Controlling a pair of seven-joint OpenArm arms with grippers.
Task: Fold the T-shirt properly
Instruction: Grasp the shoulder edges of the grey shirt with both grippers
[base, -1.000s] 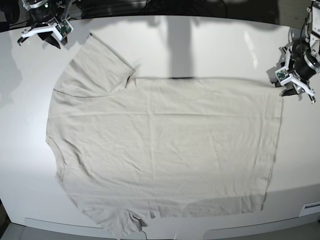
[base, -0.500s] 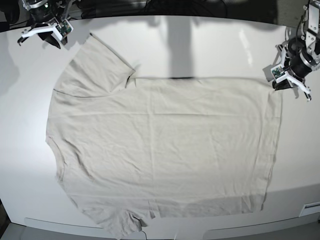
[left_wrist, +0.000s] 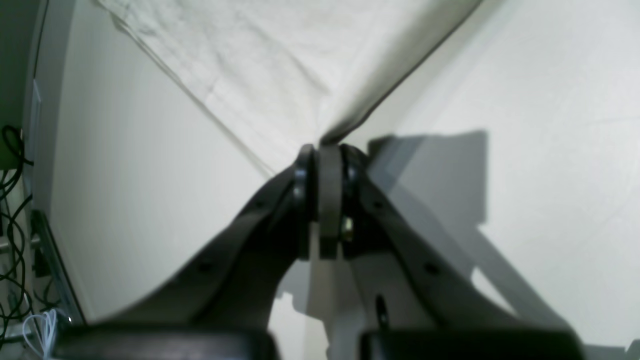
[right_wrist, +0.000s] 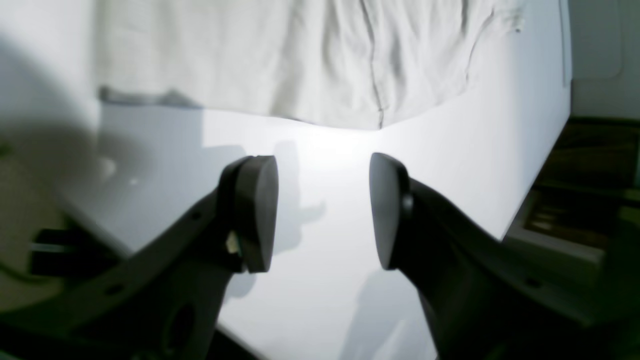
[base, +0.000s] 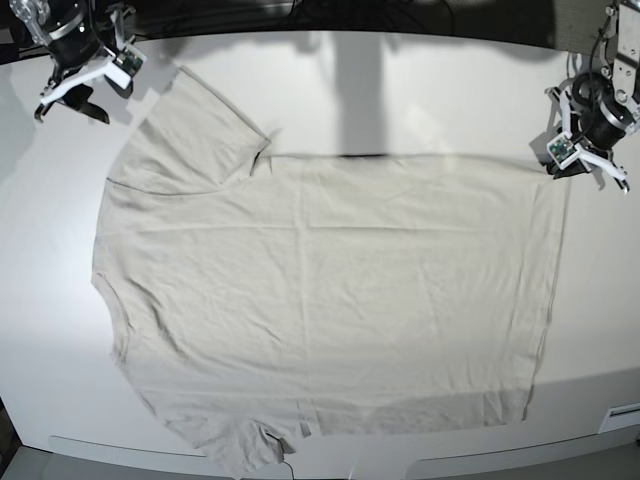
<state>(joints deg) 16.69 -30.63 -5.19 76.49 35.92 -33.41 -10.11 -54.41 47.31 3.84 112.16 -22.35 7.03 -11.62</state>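
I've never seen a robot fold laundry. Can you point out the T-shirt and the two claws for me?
T-shirt (base: 330, 290), base view: middle of the spread cloth.
Left gripper (left_wrist: 327, 150), left wrist view: closed fingertips pinching the shirt's corner.
Right gripper (right_wrist: 324, 210), right wrist view: gap between its open fingertips, above the bare table.

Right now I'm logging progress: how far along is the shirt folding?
Done: the T-shirt lies spread flat on the table. In hand: the left gripper has its jaws shut on a hem corner; the right gripper hangs open short of the sleeve. Left: every fold.
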